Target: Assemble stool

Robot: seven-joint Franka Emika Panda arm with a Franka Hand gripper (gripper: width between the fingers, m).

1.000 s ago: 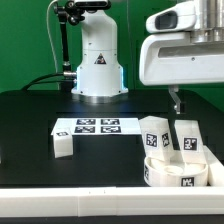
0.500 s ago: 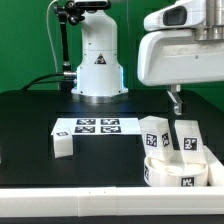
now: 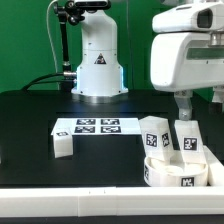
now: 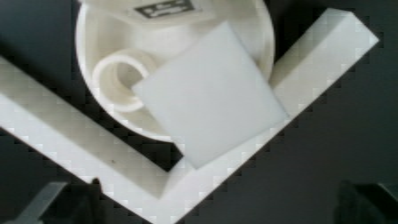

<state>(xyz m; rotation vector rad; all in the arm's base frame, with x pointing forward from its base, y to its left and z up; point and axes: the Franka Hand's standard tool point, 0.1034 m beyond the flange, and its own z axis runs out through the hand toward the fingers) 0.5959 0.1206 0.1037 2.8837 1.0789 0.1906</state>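
Observation:
The white ring-shaped seat disc (image 3: 175,173) lies at the exterior view's right front. Two tagged leg blocks (image 3: 155,135) (image 3: 187,138) stand on or in it. A third leg block (image 3: 62,146) lies alone to the exterior view's left. My gripper (image 3: 184,104) hangs just above the right-hand leg block and holds nothing. In the wrist view the seat disc (image 4: 169,45) and a leg block's flat face (image 4: 214,95) lie below the gripper (image 4: 205,212). Its dark fingers (image 4: 43,205) stand far apart, so it is open.
The marker board (image 3: 98,127) lies mid-table in front of the robot base (image 3: 98,65). A long white edge rail (image 3: 90,195) runs along the table's front. In the wrist view it forms a corner (image 4: 214,170) beside the seat.
The gripper and wrist housing have turned while staying over the right-hand leg block. The stool parts have not moved.

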